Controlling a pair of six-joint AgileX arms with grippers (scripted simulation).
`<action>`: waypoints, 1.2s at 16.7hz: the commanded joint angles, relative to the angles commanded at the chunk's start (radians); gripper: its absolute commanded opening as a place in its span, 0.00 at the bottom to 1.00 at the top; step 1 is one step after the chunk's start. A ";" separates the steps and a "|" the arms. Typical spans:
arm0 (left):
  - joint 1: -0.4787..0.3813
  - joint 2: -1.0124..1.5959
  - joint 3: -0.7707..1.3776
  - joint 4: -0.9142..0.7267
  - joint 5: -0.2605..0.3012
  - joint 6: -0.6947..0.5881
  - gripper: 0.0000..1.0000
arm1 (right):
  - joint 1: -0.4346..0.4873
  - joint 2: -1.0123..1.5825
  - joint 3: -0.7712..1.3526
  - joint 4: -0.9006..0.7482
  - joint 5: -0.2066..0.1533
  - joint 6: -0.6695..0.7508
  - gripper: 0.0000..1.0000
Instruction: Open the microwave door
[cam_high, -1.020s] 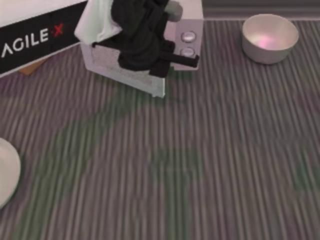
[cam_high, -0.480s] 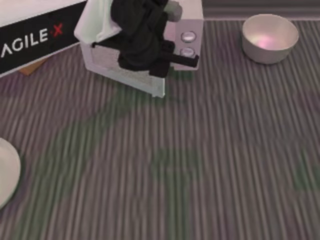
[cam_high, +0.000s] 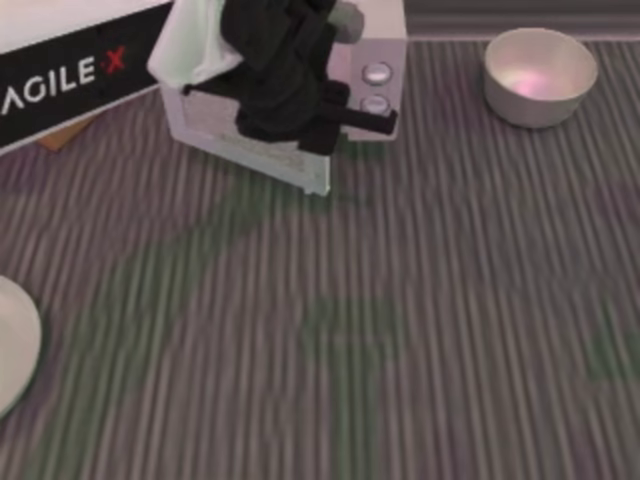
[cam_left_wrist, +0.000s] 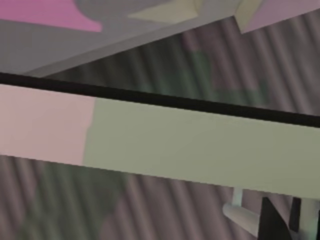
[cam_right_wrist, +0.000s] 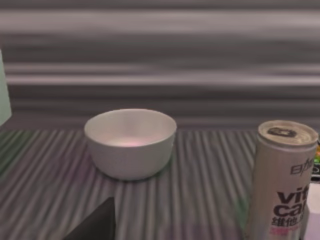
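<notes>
Striped table (cam_high: 420, 330) | left claw (cam_high: 372, 122) at microwave door (cam_high: 255, 150) | grip unclear

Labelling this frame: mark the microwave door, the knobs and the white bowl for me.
microwave door (cam_high: 262, 158), top view, on its speckled window panel, swung partly out.
knobs (cam_high: 377, 73), top view, on the upper of the two grey knobs.
white bowl (cam_right_wrist: 131, 142), right wrist view, on its outer wall.

Rendered tabletop test scene, striped grey table (cam_high: 450, 300), AgileX banner (cam_high: 70, 72), flat textures
</notes>
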 joint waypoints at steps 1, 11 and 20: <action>0.000 0.000 0.000 0.000 0.000 0.000 0.00 | 0.000 0.000 0.000 0.000 0.000 0.000 1.00; 0.025 -0.070 -0.097 0.036 0.059 0.103 0.00 | 0.000 0.000 0.000 0.000 0.000 0.000 1.00; 0.027 -0.075 -0.104 0.038 0.063 0.110 0.00 | 0.000 0.000 0.000 0.000 0.000 0.000 1.00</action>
